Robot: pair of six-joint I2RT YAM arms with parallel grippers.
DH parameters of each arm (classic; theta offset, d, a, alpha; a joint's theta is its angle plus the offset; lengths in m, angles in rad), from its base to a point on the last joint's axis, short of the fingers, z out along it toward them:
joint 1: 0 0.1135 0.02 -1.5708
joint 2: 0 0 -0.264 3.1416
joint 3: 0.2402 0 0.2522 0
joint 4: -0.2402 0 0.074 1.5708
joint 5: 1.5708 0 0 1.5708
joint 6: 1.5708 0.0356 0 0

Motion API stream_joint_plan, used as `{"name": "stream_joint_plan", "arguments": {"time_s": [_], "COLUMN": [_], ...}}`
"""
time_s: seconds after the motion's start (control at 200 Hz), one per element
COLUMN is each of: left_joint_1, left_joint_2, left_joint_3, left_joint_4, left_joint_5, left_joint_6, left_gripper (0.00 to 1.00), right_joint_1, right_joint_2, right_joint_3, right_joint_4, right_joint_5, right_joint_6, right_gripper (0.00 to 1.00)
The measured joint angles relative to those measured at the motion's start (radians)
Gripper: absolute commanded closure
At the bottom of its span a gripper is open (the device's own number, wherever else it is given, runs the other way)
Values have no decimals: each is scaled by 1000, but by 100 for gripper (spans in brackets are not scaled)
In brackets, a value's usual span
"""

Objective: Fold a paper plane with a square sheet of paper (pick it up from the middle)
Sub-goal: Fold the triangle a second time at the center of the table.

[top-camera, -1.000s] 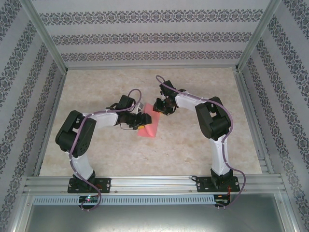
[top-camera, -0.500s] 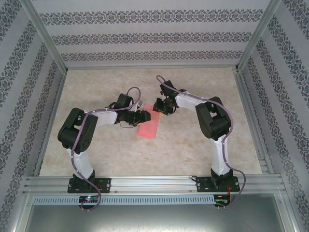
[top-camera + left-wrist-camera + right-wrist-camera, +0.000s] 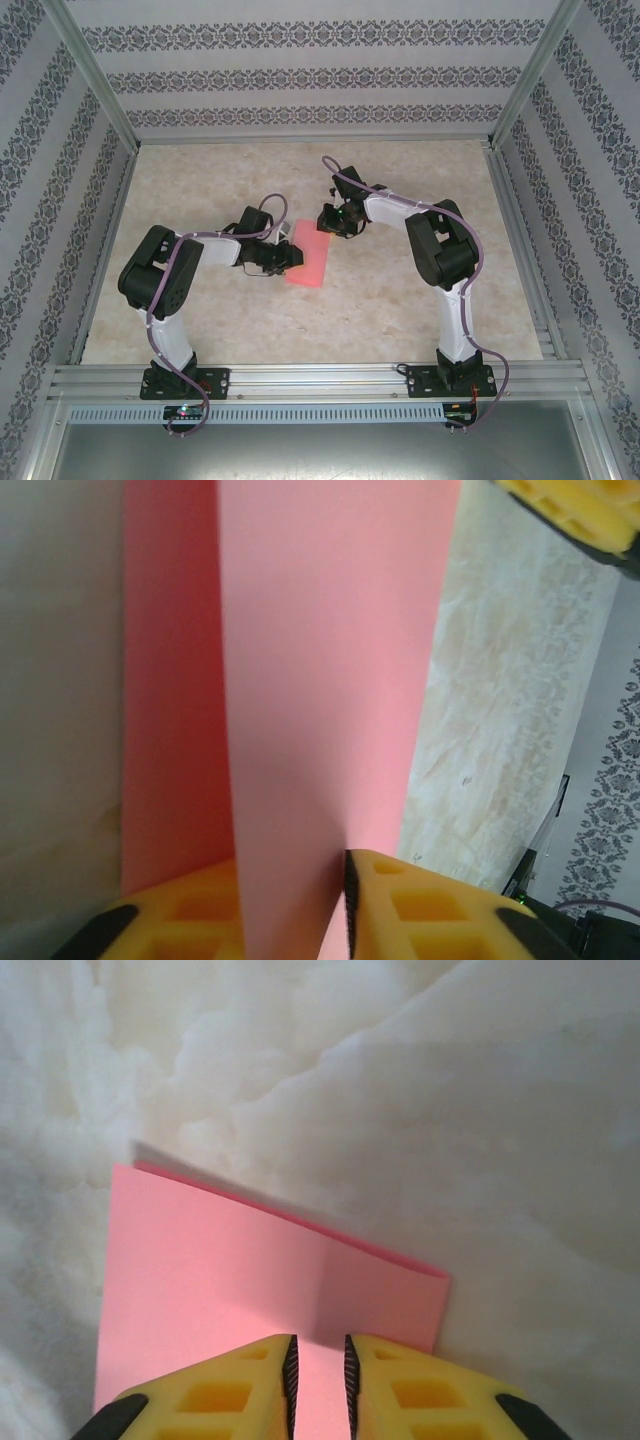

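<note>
The square sheet of paper point(image 3: 312, 264) lies folded in half, a salmon-pink rectangle in mid-table. My left gripper point(image 3: 287, 257) is at its left edge. In the left wrist view a flap of the paper point(image 3: 320, 680) rises between the yellow fingers of the left gripper point(image 3: 292, 900). The flap touches the right pad and hides the left one. My right gripper point(image 3: 331, 221) rests at the sheet's far end. In the right wrist view its pads stand a narrow gap apart over the paper point(image 3: 220, 1260), near the folded edge, with nothing held in the right gripper point(image 3: 318, 1345).
Pale marbled table point(image 3: 400, 190) with aluminium rails on all sides and patterned walls behind. A finger of the right gripper point(image 3: 565, 505) shows at the far end of the sheet in the left wrist view.
The left gripper came down a little at the sheet's left edge. The right arm stayed put. The paper stayed where it was.
</note>
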Motion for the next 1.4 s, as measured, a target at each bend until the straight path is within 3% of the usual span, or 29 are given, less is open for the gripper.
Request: {"name": "stream_joint_plan", "arguments": {"time_s": [0.205, 0.5, 0.964, 1.399], "left_joint_1": [0, -1, -14, -38], "left_joint_2": [-49, -103, -105, -145], "left_joint_3": [-68, -124, -126, -125], "left_joint_4": [50, 88, 106, 144], "left_joint_5": [-32, -101, -68, -13], "left_joint_6": [-67, -138, -162, -146], "left_gripper": [85, 85, 66, 59], "right_joint_1": [21, 115, 157, 157], "right_joint_2": [-114, -224, -223, -220], "right_joint_3": [-143, -313, -393, -392], "right_joint_4": [66, 168, 198, 196], "right_joint_5": [-31, -46, -45, -45], "right_joint_6": [12, 99, 175, 175], "right_gripper": [81, 89, 93, 93]}}
